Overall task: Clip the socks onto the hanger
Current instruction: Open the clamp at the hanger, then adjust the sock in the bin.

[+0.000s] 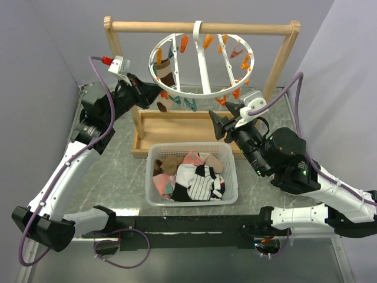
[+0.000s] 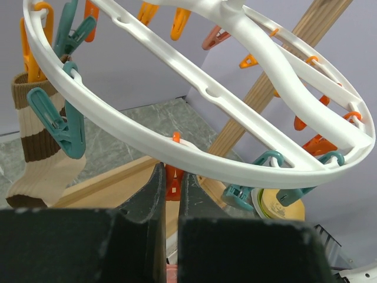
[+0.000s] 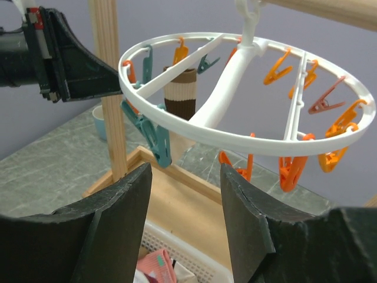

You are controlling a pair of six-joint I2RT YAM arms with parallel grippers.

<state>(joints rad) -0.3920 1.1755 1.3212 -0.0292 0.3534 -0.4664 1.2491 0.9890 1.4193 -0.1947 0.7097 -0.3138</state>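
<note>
The left fingers (image 2: 159, 187) pinch an orange peg (image 2: 172, 184) under the hanger (image 1: 202, 68), while the right fingers (image 3: 131, 203) gape empty. Socks (image 1: 191, 177) fill the basket (image 1: 188, 203) on the desk (image 1: 118, 177). One striped sock (image 1: 165, 73) hangs clipped.

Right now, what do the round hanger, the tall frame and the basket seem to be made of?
Hanger: likely plastic, white and glossy, with smooth moulded bars. Frame: light wood, matte, with grain lines showing. Basket: probably plastic, white, with slotted moulded walls.

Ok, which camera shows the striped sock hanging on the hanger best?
Left wrist: the brown-and-cream striped sock hangs close at left, stripes clear. Top external shows it small; right wrist only part of it behind the hanger.
</note>
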